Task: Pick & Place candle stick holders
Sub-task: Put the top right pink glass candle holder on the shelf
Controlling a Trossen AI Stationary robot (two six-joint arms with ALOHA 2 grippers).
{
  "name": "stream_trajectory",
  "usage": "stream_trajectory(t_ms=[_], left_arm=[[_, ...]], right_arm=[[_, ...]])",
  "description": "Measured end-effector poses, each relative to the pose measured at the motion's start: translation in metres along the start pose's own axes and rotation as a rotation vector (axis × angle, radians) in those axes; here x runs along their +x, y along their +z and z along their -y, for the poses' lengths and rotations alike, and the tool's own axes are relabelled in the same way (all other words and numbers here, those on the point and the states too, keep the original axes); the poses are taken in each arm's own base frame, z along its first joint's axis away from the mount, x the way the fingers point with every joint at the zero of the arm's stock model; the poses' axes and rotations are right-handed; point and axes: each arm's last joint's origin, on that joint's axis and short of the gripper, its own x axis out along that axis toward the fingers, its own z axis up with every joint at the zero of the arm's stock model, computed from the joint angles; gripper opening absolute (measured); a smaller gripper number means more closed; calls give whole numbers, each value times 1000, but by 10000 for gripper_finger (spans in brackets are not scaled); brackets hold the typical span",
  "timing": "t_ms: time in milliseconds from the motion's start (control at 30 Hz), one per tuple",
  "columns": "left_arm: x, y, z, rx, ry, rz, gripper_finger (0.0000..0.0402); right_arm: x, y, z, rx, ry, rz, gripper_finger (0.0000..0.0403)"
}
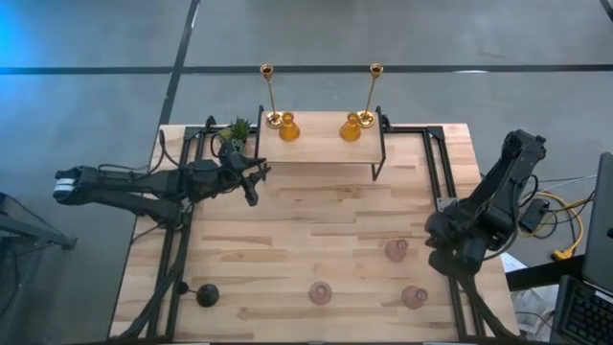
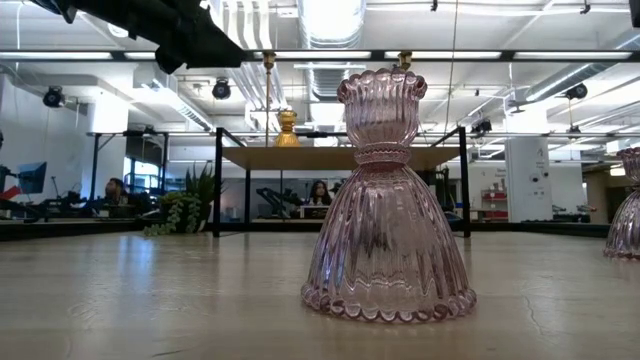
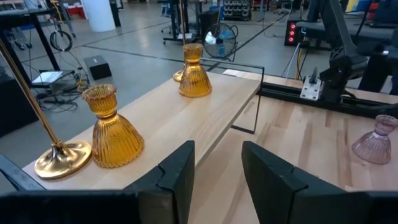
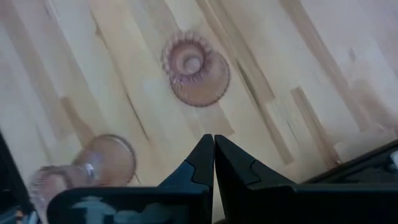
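Left hand (image 3: 214,180) empty, apparently near amber holders (image 3: 112,127).

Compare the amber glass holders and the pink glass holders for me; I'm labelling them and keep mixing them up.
Colour: the amber glass holders are orange-gold; the pink glass holders are pale rose.
Place: the amber pair stands on the raised shelf beside the brass sticks; the pink ones stand on the table itself.
Count: two amber, three pink.
Shared: ribbed, bell-shaped glass bodies with a narrow neck, all upright.
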Motion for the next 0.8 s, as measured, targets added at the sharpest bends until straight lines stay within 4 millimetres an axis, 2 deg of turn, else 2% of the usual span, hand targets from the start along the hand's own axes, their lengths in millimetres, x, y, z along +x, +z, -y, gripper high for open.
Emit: stream_trajectory(t_ms=[200, 533, 800], left_arm=[[0, 0, 0, -6, 0, -2, 138], [0, 0, 0, -14, -4, 3, 138], [1, 0, 1, -6, -21, 1, 138]], right_arm=[[18, -8, -2, -55, -35, -62, 20], [48, -18, 0, -82, -52, -79, 138], [62, -18, -5, -85, -99, 46, 192]])
